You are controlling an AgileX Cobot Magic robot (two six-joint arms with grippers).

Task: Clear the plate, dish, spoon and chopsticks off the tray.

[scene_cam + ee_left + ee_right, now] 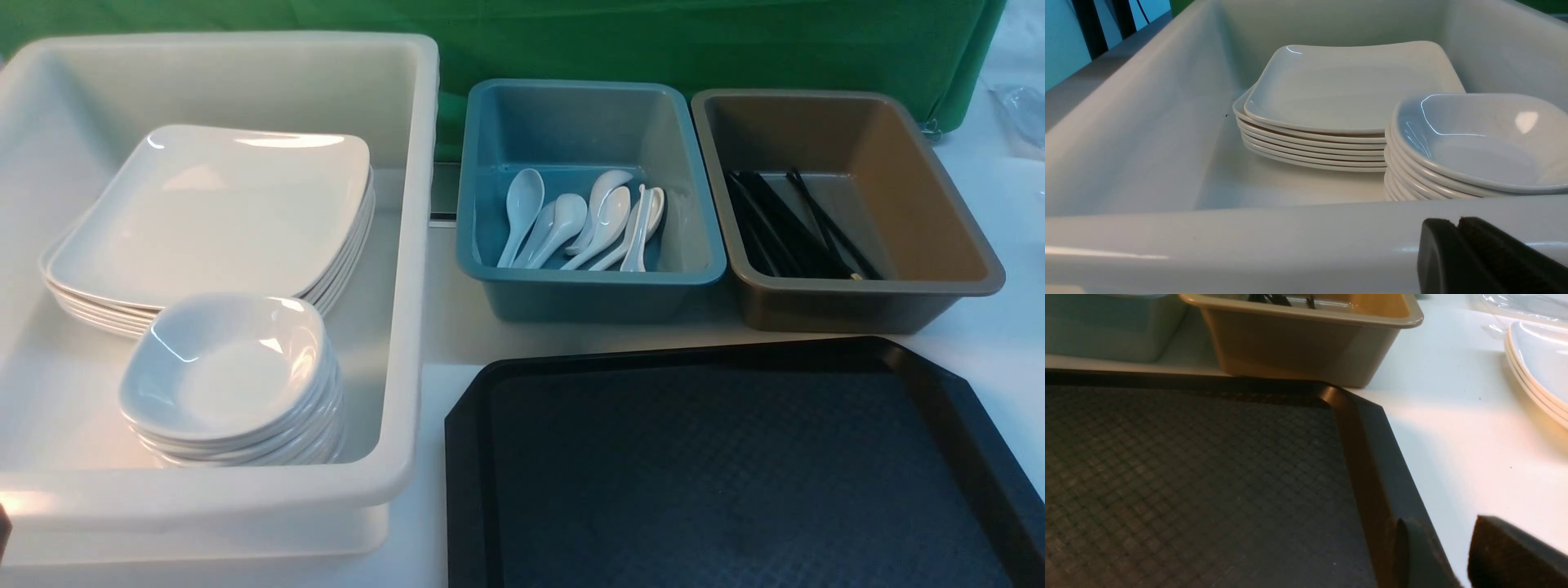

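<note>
The tray lay before me on the table, toward my right. Behind it two tubs stood side by side: the left tub held spoons, the right tub held chopsticks. To my left sat a big bin, with a stack of plates at its back and a stack of dishes in front of them.

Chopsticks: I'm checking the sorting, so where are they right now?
In the front view the chopsticks lie in the brown tub at far right, beside the teal tub of spoons, behind the black tray.
</note>
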